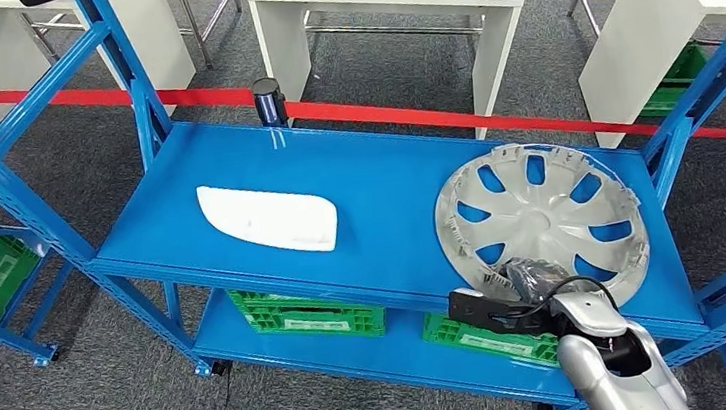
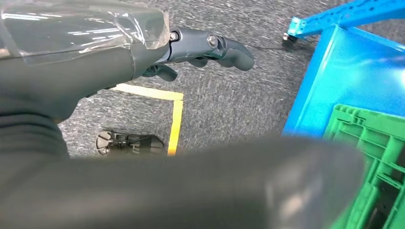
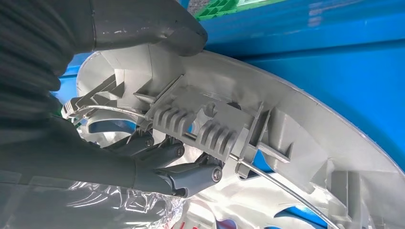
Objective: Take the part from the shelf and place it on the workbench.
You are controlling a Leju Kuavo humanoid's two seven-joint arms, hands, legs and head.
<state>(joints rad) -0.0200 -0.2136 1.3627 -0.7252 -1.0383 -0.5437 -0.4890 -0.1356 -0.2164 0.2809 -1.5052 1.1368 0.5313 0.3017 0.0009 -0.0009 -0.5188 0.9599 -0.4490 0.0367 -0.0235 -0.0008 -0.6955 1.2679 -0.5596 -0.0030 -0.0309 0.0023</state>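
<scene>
A silver wheel cover point(image 1: 541, 218) lies on the right half of the blue shelf's top deck point(image 1: 374, 154), hollow side up. My right hand point(image 1: 520, 295) is at its near rim. In the right wrist view my right hand point(image 3: 143, 167) grips that wheel cover point(image 3: 296, 143): the thumb point(image 3: 157, 24) lies over the outside of the rim and the fingers point(image 3: 184, 174) press on the ribbed clips inside. A white elongated part point(image 1: 268, 217) lies flat on the left half of the deck. My left hand point(image 2: 191, 52) hangs over the carpet, fingers loosely extended, holding nothing.
Green crates point(image 1: 309, 316) sit on the lower shelf deck. A dark cylinder point(image 1: 269, 101) stands at the deck's back edge. A red barrier belt and white tables point(image 1: 390, 1) lie beyond the shelf. Blue uprights point(image 1: 125, 67) frame both ends.
</scene>
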